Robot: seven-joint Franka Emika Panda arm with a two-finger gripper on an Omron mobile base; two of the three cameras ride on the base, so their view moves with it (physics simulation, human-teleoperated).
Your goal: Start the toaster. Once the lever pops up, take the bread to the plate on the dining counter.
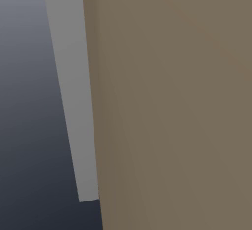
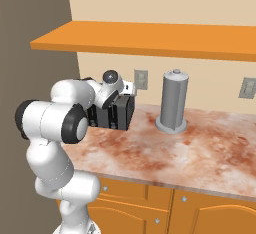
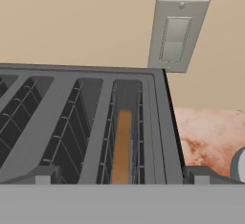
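Observation:
A black toaster [image 2: 114, 112] stands on the wall counter under my hand. In the hand view its grey top [image 3: 72, 122] has several wire-lined slots. The bread [image 3: 122, 146], a tan slice seen edge-on, sits down inside the rightmost slot. My gripper [image 3: 122, 179] hovers just above that slot, open, with one fingertip [image 3: 45, 175] on each side and nothing between them. The toaster's lever is hidden. The plate and the dining counter are out of view.
A tall grey cylinder [image 2: 173, 103] stands right of the toaster on the marbled counter [image 2: 200, 153]. An orange shelf [image 2: 150, 38] runs overhead. Wall switches [image 3: 176, 36] sit behind the toaster. A brown panel [image 1: 172, 101] blocks the left base view.

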